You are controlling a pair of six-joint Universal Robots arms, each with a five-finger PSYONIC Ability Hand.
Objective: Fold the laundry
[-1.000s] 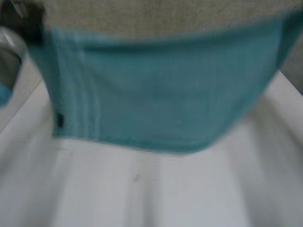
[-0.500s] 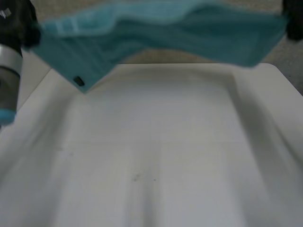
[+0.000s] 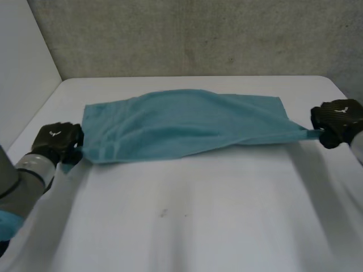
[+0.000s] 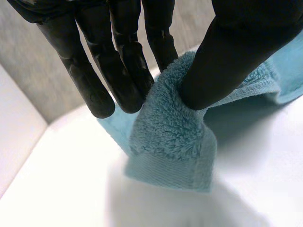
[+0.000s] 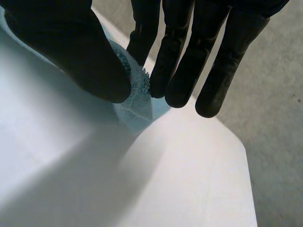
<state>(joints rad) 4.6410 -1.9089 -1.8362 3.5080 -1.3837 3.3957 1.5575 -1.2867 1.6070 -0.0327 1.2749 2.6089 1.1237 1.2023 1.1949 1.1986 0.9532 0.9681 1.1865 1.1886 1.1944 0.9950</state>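
In the head view, the teal towel [image 3: 181, 124] is no longer held up high near the camera as it was half a second ago. It now sits low over the far half of the white table [image 3: 198, 215], spread out between the two hands. The left hand [image 3: 57, 141] is at 9 o'clock of the towel and the right hand [image 3: 336, 122] at 3 o'clock. The towel's long axis runs straight from 9 to 3 o'clock, and its right-hand corner is drawn out to a taut point. A few folds lie near its left end. A rough grey wall [image 3: 198, 34] stands behind the table at 12 o'clock, and a plain white panel [image 3: 22, 68] closes the side at 10 o'clock.

In the left wrist view, the left hand [image 4: 118, 71] has the thumb pressed against the fingers, with a thick fold of the towel [image 4: 170, 137] clamped between them. The hemmed corner hangs just below the fingertips, over the table.

In the right wrist view, the right hand [image 5: 184, 61] pinches a small tip of the towel [image 5: 137, 94] between thumb and fingertips. The tip is close above the table, near its rounded corner, and grey ground lies beyond the edge.
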